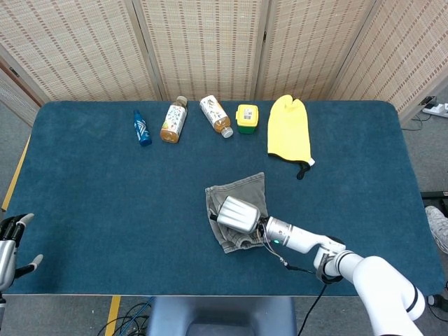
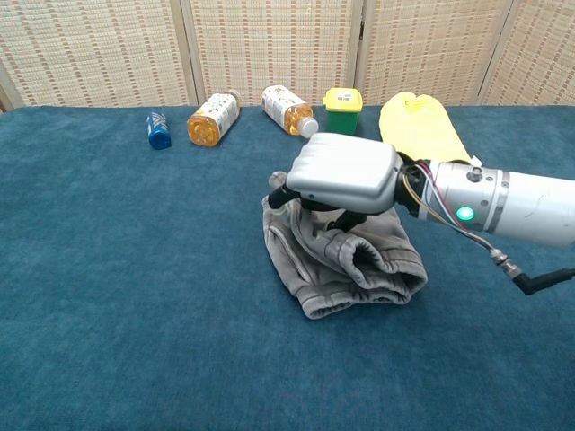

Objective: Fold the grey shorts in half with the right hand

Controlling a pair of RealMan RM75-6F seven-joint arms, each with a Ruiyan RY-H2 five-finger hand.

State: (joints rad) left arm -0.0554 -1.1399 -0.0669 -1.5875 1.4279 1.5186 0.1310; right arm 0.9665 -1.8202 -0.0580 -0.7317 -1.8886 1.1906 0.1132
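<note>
The grey shorts lie at the table's middle front, doubled over with the right leg carried across onto the left half. My right hand sits over the left part of the shorts, fingers curled down and gripping the folded cloth underneath. Its palm hides the exact hold. My left hand rests at the far left table edge with fingers apart and holds nothing; the chest view does not show it.
Along the far side lie a blue bottle, two tea bottles, a green-and-yellow box and a yellow mitt. The blue tabletop spreads wide around the shorts.
</note>
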